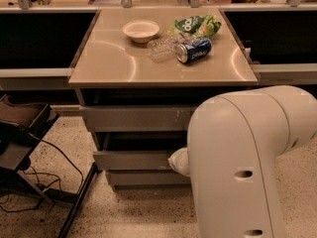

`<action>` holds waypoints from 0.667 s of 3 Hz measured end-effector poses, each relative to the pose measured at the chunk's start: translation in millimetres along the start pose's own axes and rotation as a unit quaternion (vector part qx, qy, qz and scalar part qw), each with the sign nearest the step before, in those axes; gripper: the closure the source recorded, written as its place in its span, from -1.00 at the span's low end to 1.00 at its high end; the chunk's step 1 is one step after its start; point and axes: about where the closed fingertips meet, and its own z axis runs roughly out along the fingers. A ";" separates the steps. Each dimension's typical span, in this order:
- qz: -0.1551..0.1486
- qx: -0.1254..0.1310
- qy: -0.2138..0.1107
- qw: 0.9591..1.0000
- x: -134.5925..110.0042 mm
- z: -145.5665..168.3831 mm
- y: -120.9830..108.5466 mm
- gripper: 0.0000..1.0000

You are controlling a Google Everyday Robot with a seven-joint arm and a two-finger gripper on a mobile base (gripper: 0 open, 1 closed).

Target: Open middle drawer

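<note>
Arm (247, 167): smooth white moulded shell, rounded, nearest, at right. Gripper (177, 161): a pale rounded stub at the right end of the middle drawer (131, 159), mostly hidden by the arm; open or closed cannot be told. Middle drawer: plain flat grey front, set between the scratched front (133, 118) above and a narrower front (143, 178) below. Floor (129, 212): speckled stone. Countertop (114, 63): glossy tan. Blue can (193, 50) on its side, touching a clear cup (162, 47); white bowl (141, 30); green bag (195, 25).
</note>
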 end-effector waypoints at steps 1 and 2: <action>0.001 0.000 0.000 1.000 10.3 -5.5 6.4 1.00; 0.003 0.000 -0.001 1.000 16.3 -12.5 8.4 1.00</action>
